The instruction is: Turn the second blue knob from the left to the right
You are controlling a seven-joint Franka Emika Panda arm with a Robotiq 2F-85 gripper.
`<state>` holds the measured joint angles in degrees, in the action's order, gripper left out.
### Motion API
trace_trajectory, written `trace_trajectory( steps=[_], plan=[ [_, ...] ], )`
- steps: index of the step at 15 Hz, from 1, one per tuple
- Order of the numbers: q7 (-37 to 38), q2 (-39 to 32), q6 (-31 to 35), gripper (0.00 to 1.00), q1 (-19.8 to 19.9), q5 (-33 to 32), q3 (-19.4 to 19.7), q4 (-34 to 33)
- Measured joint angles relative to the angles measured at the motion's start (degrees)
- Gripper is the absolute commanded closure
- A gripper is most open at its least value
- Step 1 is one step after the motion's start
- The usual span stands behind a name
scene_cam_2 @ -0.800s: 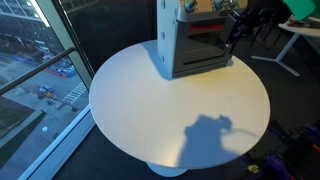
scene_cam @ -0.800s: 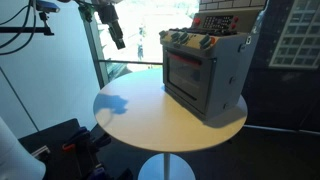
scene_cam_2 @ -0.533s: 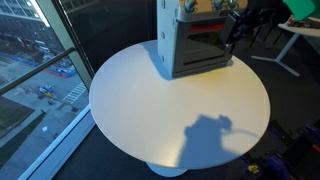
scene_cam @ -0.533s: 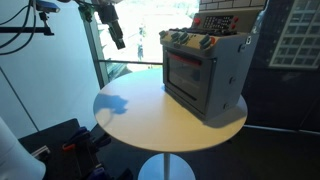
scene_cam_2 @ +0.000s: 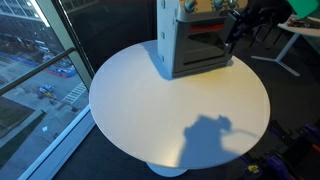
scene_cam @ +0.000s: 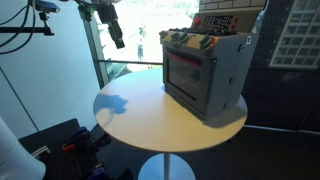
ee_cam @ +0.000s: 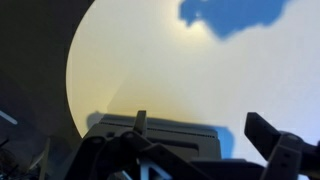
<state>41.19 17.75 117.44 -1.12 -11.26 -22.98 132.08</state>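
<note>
Oven (scene_cam: 205, 72) sits near one edge of the round table (scene_cam: 150, 120). Knobs (scene_cam: 188, 42) run along its top front, the second blue one among them. My gripper (scene_cam: 118, 42) hangs in the air off the oven's front, not touching it. In the wrist view the fingers (ee_cam: 272, 135) stand apart.

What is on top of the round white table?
A toy oven stands on the table near its edge, and a shadow falls on the tabletop. The part of the table under the oven is covered.
</note>
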Motion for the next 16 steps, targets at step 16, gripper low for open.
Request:
trace_trajectory(
  steps=[16],
  plan=[
    [3.6, -2.8, 5.7, 0.0, 0.1, 0.0, 8.7, -10.3]
  ],
)
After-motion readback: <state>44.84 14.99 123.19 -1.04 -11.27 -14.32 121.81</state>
